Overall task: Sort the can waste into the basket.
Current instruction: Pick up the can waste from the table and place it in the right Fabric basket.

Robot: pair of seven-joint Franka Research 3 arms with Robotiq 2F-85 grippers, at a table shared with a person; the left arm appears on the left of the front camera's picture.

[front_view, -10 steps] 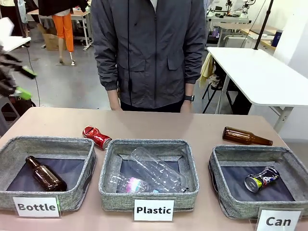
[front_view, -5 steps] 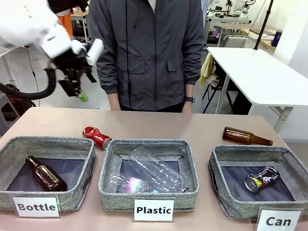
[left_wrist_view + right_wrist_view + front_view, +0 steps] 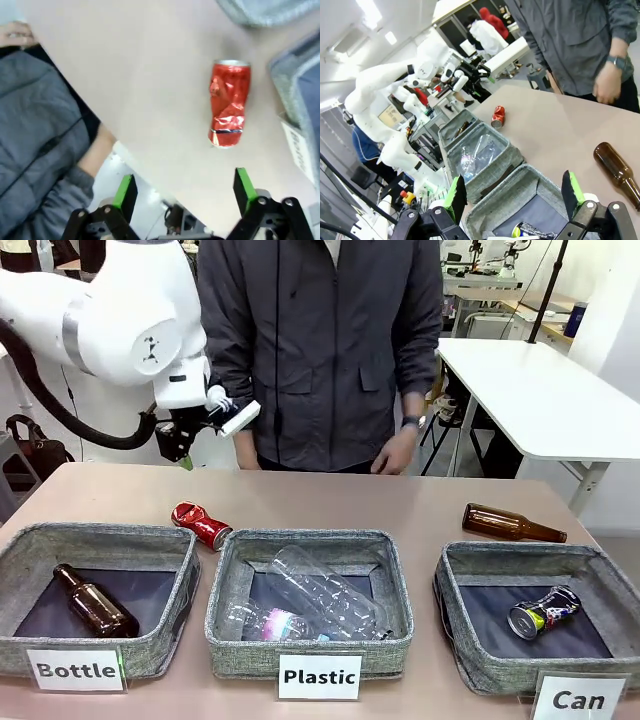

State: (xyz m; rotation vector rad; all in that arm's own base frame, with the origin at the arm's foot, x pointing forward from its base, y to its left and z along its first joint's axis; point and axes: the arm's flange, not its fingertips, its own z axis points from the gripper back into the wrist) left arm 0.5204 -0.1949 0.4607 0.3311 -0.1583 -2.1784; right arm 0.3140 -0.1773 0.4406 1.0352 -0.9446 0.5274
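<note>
Red can (image 3: 228, 104) lies on its side on the worktop (image 3: 330, 500), just beside the far corner of the Plastic bin (image 3: 240, 655), well apart from the Can basket (image 3: 485, 672); a printed can (image 3: 544, 612) lies inside that basket. Left hand (image 3: 184, 189) hovers over the worktop's far edge near the red can, fingers spread, empty; right hand (image 3: 514, 190) is spread off to the side of the basket. Judged handling: light, thin-walled, crushed, smooth; liable to roll or slip; grip across the dented waist with moderate force.

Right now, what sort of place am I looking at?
Probably a robotics lab: a white robot arm at a table holding a Bottle bin, a Plastic bin and a Can bin, with a white worktable beyond.
</note>
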